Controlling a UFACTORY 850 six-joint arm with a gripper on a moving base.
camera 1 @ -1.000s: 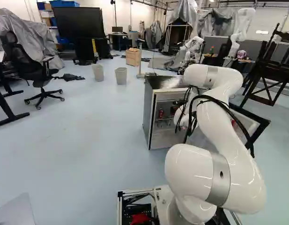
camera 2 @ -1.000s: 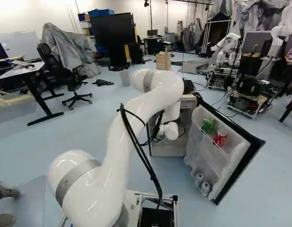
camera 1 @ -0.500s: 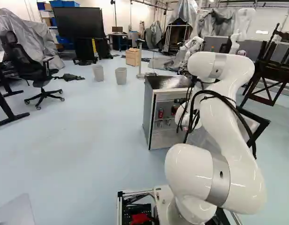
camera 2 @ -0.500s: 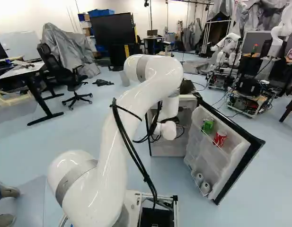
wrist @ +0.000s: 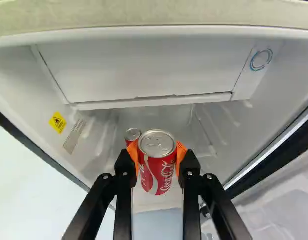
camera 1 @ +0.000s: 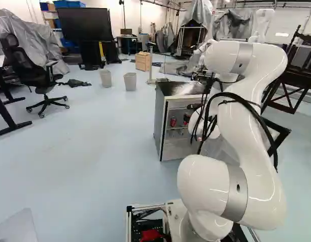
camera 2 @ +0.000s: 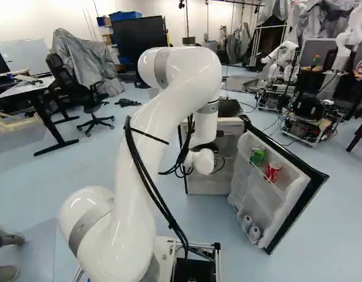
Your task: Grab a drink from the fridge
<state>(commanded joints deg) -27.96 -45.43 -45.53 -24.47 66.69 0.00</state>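
Observation:
In the left base view, a dark part of my gripper (camera 1: 194,106) shows at the fridge (camera 1: 166,131) opening, its fingertips hidden by the arm. A red can (camera 1: 186,119) is beside it. Seen from the wrist, my gripper (wrist: 157,156) is shut on this red can (wrist: 158,175), an orange pad (wrist: 180,154) on each side, the can's lid facing the camera. Another red can (wrist: 132,135) stands deeper in the fridge, partly hidden behind the held one; it also shows in the left base view (camera 1: 173,121).
The open fridge door (camera 2: 269,188) reaches out at the right of the right base view, with a green can (camera 2: 257,155) and a red one (camera 2: 273,171) in its rack. A white compartment (wrist: 149,75) hangs inside the fridge. Another robot (camera 2: 280,59) stands farther back.
The arm's elbow has risen and swung back, and the wrist has drawn slightly toward the base. The fridge and its door have not shifted, and the base has stayed put.

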